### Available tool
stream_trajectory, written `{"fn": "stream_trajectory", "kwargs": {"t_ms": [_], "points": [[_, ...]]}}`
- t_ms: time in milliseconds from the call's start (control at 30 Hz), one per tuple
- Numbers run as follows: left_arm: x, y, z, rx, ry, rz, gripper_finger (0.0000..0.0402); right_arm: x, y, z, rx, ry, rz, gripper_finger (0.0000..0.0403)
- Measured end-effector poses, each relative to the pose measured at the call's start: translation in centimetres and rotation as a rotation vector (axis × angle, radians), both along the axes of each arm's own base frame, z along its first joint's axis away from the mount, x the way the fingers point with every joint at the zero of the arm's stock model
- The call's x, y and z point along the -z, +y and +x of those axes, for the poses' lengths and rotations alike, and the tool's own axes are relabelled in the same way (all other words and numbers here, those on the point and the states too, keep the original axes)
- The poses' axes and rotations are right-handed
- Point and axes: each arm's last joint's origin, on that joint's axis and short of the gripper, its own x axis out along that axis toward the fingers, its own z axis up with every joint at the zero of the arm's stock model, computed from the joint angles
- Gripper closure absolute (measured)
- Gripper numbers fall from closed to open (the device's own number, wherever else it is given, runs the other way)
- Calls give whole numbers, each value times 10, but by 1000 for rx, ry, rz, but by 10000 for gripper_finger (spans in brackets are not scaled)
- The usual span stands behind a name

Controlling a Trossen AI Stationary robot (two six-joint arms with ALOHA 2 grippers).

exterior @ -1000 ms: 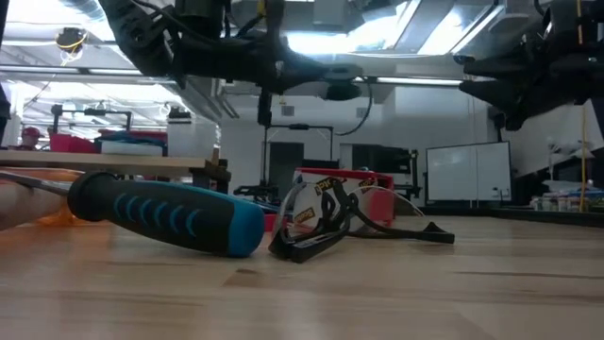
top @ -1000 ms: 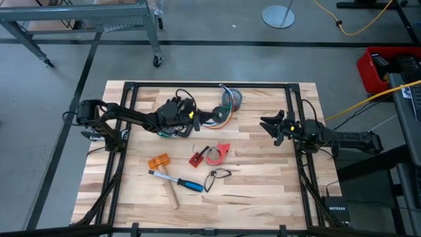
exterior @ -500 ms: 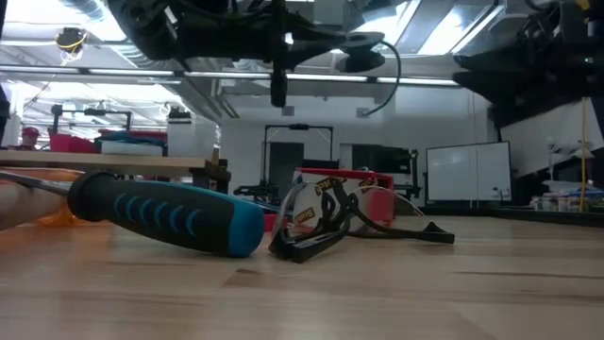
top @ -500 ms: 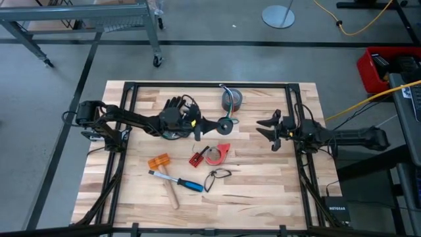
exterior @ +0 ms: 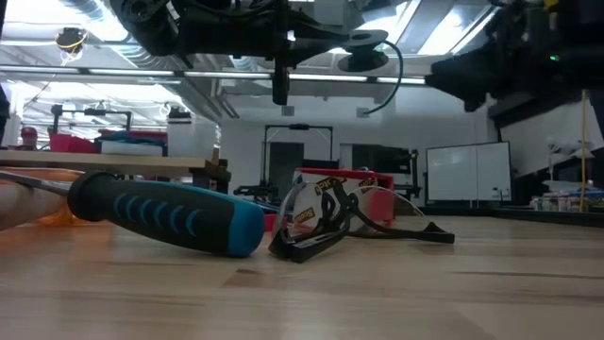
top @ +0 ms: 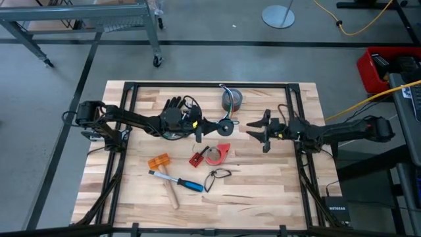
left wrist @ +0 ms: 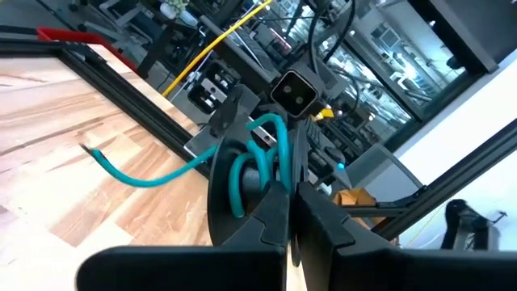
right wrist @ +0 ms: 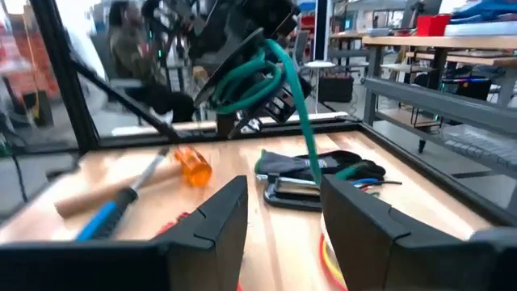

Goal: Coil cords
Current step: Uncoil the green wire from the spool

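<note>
Cords, a teal-green coiled loop [left wrist: 252, 166], hang clamped in the left gripper [top: 197, 129]. Right gripper [top: 258, 129], jaws wide, has moved closer; the loop's far side is hidden.

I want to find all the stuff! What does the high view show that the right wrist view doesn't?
Only the high view shows the grey tape roll, the safety glasses and both whole arms over the table. Only the right wrist view shows the teal cord's loops up close, and metal racks in the room behind. Both show the left gripper shut on the teal cord, the open right gripper facing it, the black glove and the blue-handled screwdriver.
</note>
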Motion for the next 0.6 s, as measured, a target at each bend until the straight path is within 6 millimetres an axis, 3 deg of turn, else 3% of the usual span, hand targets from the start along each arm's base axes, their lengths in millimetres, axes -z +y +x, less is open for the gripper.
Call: {"fn": "stream_trajectory", "kwargs": {"t_ms": [367, 600], "points": [[0, -9, 0, 27, 3, 1, 401, -13, -4, 48, 28, 110, -126, 241], [3, -13, 1, 41, 34, 0, 401, -15, -5, 60, 24, 170, -126, 270]]}}
